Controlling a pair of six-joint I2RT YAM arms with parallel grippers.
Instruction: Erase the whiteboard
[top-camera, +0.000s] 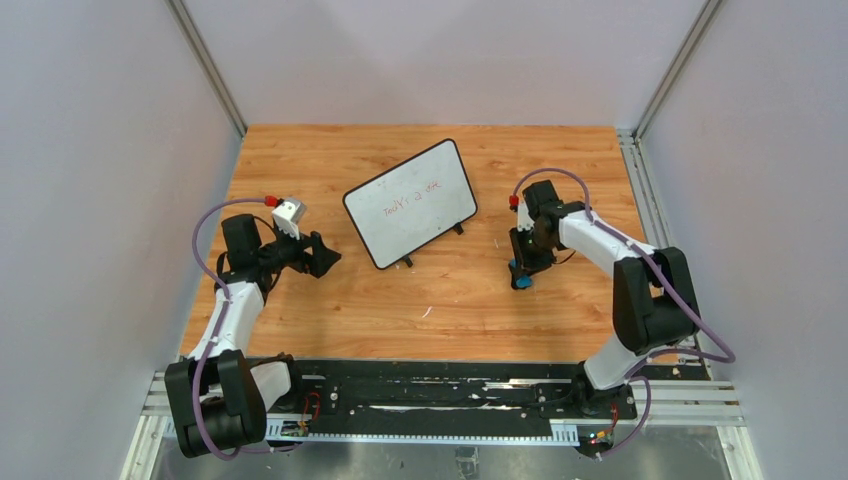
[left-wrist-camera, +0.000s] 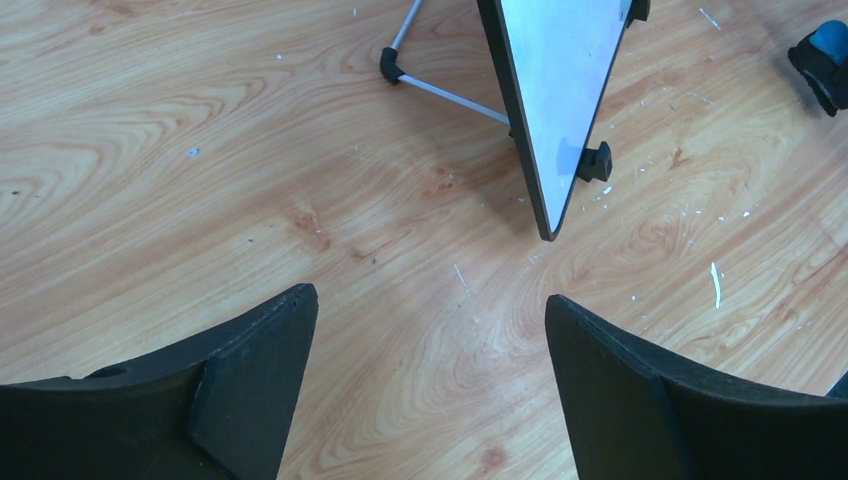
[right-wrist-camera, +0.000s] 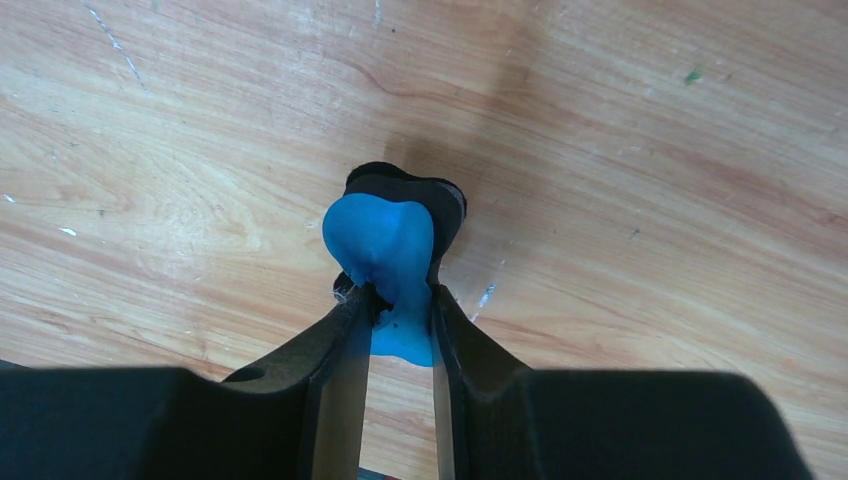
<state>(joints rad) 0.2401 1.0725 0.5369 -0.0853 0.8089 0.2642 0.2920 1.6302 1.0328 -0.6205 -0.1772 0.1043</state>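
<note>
The whiteboard (top-camera: 411, 202), white with a thin black frame and faint red writing, stands tilted on its little black feet at the table's middle back. Its lower corner also shows in the left wrist view (left-wrist-camera: 555, 95). My right gripper (top-camera: 522, 270) is shut on the blue eraser (right-wrist-camera: 385, 255), which has a black pad under it and sits low at the wood, right of the board. The eraser also shows in the top view (top-camera: 523, 281). My left gripper (top-camera: 325, 257) is open and empty, just left of the board's near corner, its fingers (left-wrist-camera: 250, 370) wide apart over bare wood.
The wooden table (top-camera: 430, 300) is enclosed by grey walls on three sides. A black rail with the arm bases (top-camera: 430, 400) runs along the near edge. A thin metal prop (left-wrist-camera: 445, 92) holds up the board from behind.
</note>
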